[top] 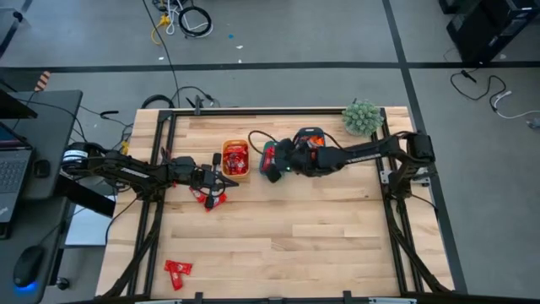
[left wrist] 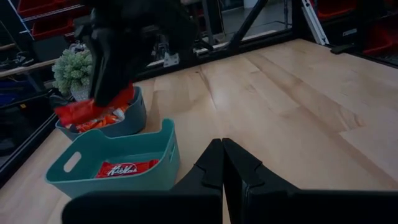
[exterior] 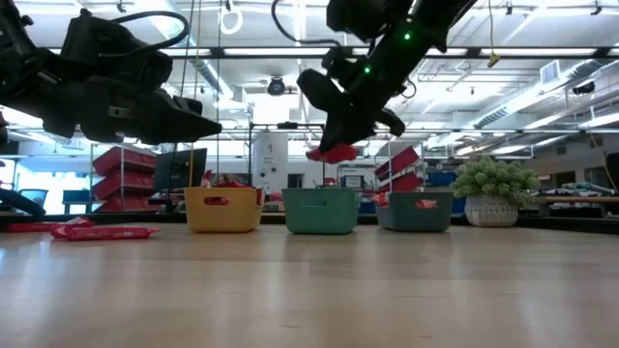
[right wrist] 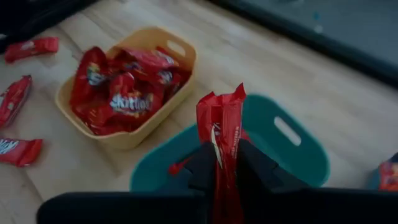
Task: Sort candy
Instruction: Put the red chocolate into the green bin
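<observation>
My right gripper (exterior: 340, 143) hovers above the teal bin (exterior: 321, 211), shut on a red candy (right wrist: 221, 127). One red candy (left wrist: 124, 168) lies inside that teal bin (left wrist: 118, 165). The yellow bin (right wrist: 124, 87) beside it is heaped with red candies, and the grey-blue bin (exterior: 416, 211) holds more. My left gripper (left wrist: 224, 165) is shut with nothing in it, hanging above the table near the yellow bin (top: 235, 159). Loose candies lie flat on the table beside it (top: 207, 198) and at the near left corner (top: 177, 270). My right gripper pinches the red candy between its two fingers (right wrist: 202, 165), the flat wrapper standing on edge in the gap. One end of the wrapper (right wrist: 224, 102) sticks out past the fingertips. The fingers slant down from the table's right. The candy hangs clear above the teal bin.
A small potted plant (top: 363, 118) stands at the far right corner. The three bins stand in a row along the far middle of the table. Bare wood stretches across the near half (top: 321, 245). More loose candies lie at the left (exterior: 97, 232).
</observation>
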